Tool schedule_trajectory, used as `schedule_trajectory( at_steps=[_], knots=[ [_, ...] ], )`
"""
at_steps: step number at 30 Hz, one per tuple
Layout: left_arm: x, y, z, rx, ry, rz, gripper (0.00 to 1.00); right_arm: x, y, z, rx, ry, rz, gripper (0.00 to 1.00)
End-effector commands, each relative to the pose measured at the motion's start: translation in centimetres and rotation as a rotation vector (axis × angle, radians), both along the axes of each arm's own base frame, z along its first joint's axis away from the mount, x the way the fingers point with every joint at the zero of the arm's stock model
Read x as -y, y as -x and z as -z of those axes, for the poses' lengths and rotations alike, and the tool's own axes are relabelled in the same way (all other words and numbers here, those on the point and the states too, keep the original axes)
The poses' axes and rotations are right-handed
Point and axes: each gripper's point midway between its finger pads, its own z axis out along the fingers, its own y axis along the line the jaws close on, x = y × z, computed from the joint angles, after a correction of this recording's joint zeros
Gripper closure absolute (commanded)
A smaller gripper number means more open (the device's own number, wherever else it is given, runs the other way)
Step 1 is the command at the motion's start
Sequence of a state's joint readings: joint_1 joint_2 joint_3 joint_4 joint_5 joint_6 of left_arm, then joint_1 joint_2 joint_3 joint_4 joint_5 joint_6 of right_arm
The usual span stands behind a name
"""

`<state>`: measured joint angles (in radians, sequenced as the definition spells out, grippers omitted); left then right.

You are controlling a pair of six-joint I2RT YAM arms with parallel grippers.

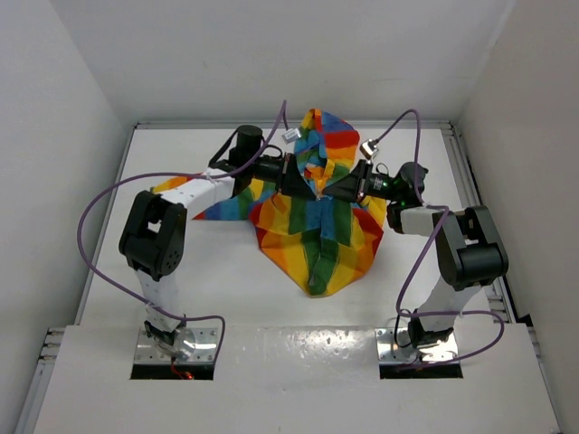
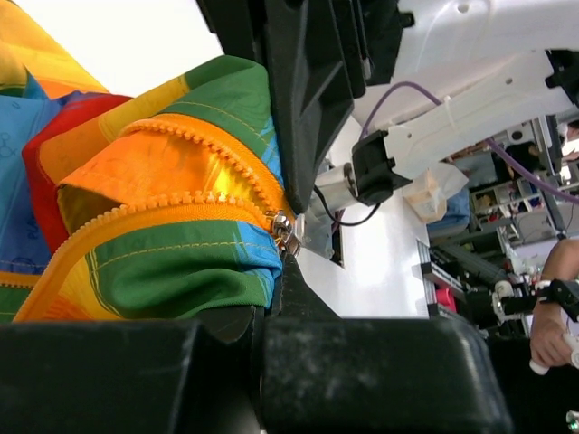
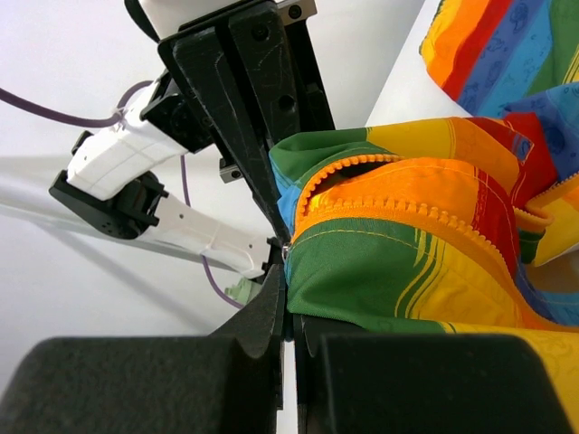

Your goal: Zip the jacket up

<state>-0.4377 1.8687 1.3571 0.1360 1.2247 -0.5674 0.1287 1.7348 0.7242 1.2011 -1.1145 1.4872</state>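
Both arms bent, reaching inward, wrists facing each other over mid counter [image 1: 226, 289]. L tool [image 2: 288, 240] & R tool [image 3: 280, 259] each pinch jacket [image 1: 317, 231] by orange zipper [image 2: 181, 210]; rest lies crumpled below.

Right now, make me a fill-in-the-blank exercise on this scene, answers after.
The jacket lies on a ___ table.
The zipper teeth are ___.
The cables along both arms are ___.
The left gripper and the right gripper are each shut on the ___.
Missing words: white; orange; purple; jacket.
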Motion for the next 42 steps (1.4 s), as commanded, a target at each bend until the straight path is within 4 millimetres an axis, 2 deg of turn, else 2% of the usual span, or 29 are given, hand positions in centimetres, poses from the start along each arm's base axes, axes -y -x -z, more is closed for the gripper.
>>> schedule_trajectory(
  at_steps=[1,2,6,7,8,9,11,12,13,14,15,16,17,18,19,20,22,23,25,26,28,29,30,31,35,37,38,39,42],
  knots=[
    [0.6,3.2,-0.5,-0.014,0.024,0.150,1.00,0.4,-2.1,-3.1,0.163,-0.027,0.083,1.00],
    [0.5,3.3,-0.1,-0.023,0.020,0.150,1.00,0.5,-2.2,-3.0,0.177,-0.017,0.085,0.99],
    [0.3,3.6,0.1,-0.042,0.017,0.158,1.00,1.0,-1.3,-1.6,0.167,0.027,0.052,0.79],
    [0.3,3.8,0.1,-0.044,0.020,0.166,1.00,1.7,-1.5,-1.8,0.178,0.036,0.068,0.77],
    [0.3,3.9,0.2,-0.055,0.016,0.166,1.00,2.1,-1.6,-1.4,0.211,0.056,0.073,0.74],
    [0.2,4.1,0.1,-0.066,0.016,0.176,1.00,2.7,-1.6,-0.6,0.153,0.072,0.070,0.69],
    [0.0,4.4,0.4,-0.104,0.001,0.175,1.00,4.0,-1.7,-0.3,0.192,0.107,0.082,0.65],
    [-0.1,4.5,0.4,-0.137,-0.010,0.172,1.00,5.2,-1.6,-0.2,0.192,0.121,0.084,0.62],
    [-0.1,4.6,1.2,-0.196,-0.038,0.159,1.00,5.6,-1.6,-0.2,0.214,0.135,0.086,0.62],
    [-0.1,4.6,2.1,-0.239,-0.059,0.147,1.00,6.9,-2.3,0.0,0.453,0.251,0.111,0.62],
    [-0.3,5.0,2.7,-0.282,-0.072,0.143,1.00,7.4,-2.6,0.2,0.512,0.302,0.125,0.60],
    [-0.4,5.3,3.1,-0.322,-0.084,0.139,1.00,7.6,-1.4,1.9,0.302,0.352,0.086,0.59],
    [-0.7,4.9,3.2,-0.314,-0.096,0.102,1.00,8.0,-1.5,1.4,0.690,0.513,0.049,0.58],
    [-0.8,5.0,3.8,-0.332,-0.111,0.090,1.00,8.6,-1.9,2.2,0.720,0.636,0.056,0.58],
    [-1.2,4.9,4.0,-0.358,-0.121,0.069,1.00,8.8,0.4,3.3,0.672,0.709,-0.035,0.56],
    [-1.2,5.0,4.4,-0.376,-0.132,0.057,1.00,7.4,1.7,2.2,0.752,0.737,-0.075,0.55],
    [-1.4,5.4,5.0,-0.418,-0.146,0.053,1.00,7.8,1.3,2.8,0.835,0.788,-0.032,0.45],
    [-1.4,5.4,5.0,-0.434,-0.153,0.042,1.00,7.8,2.2,3.1,0.858,0.800,-0.003,0.34],
    [-1.2,5.7,5.1,-0.438,-0.164,0.037,1.00,7.6,3.3,3.1,1.010,0.823,0.023,0.29],
    [-1.1,5.6,5.2,-0.447,-0.171,0.023,1.00,7.6,3.8,3.9,1.030,0.830,0.032,0.28],
    [-0.9,5.9,5.5,-0.458,-0.191,0.007,1.00,7.2,4.3,2.7,1.138,0.838,0.065,0.29],
    [-1.0,6.0,5.4,-0.474,-0.198,-0.005,1.00,7.0,5.1,3.9,1.150,0.837,0.042,0.30],
    [-1.1,6.1,5.9,-0.488,-0.210,-0.013,1.00,6.1,5.8,3.4,1.200,0.823,0.018,0.33],
    [-1.3,6.6,6.0,-0.523,-0.219,-0.019,1.00,6.0,6.3,4.1,1.203,0.833,-0.009,0.42],
    [-1.8,7.3,7.5,-0.599,-0.269,-0.061,1.00,4.6,6.8,3.3,1.222,0.817,-0.048,0.59],
    [-2.0,7.7,7.7,-0.618,-0.276,-0.064,1.00,4.3,6.8,3.2,1.221,0.793,-0.006,0.59],
    [-2.2,8.0,8.1,-0.642,-0.284,-0.067,1.00,3.8,6.4,1.5,1.311,0.769,0.049,0.59],
    [-2.1,8.0,8.0,-0.651,-0.285,-0.069,1.00,3.8,6.6,2.6,1.339,0.781,0.063,0.59],
    [-2.1,8.1,7.7,-0.653,-0.282,-0.071,1.00,2.1,8.0,2.2,1.456,0.740,0.033,0.59]
  ],
)
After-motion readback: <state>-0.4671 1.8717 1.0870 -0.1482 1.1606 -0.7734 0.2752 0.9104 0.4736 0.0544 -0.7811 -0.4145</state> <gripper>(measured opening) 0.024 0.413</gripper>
